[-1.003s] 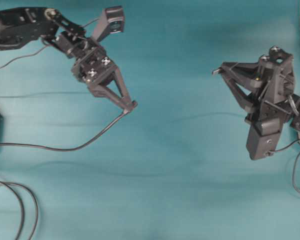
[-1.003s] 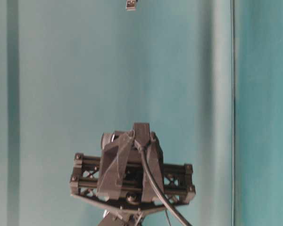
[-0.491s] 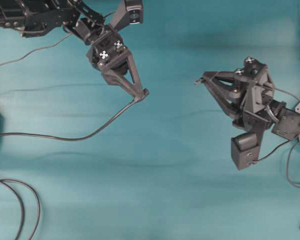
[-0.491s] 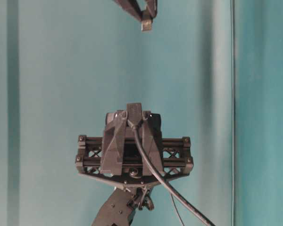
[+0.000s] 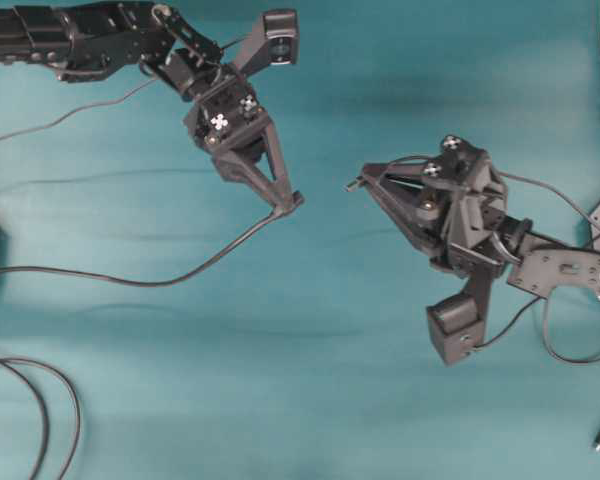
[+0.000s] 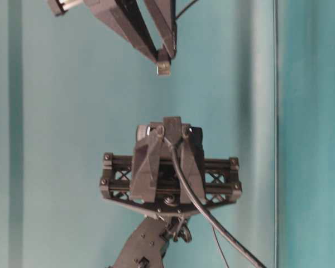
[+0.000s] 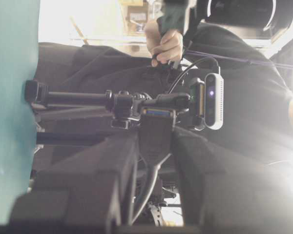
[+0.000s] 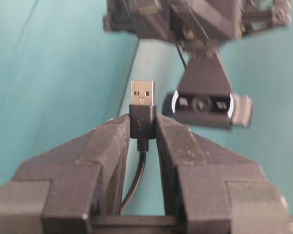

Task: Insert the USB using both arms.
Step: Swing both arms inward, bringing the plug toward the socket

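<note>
I'm seeing right gripper [image 8: 143, 127] fingers clamping the USB [image 8: 142, 106], metal tip facing left gripper [image 5: 292, 203], whose fingers are pinching a dark connector [image 7: 156, 127]; tips near, apart.

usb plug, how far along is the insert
Done: both ends are picked up. The right hand grips the silver-tipped black USB plug; the left hand holds the dark connector end of the other cable. In hand: the tips face each other across bare teal cloth. Left: closing the gap and inserting.
</note>
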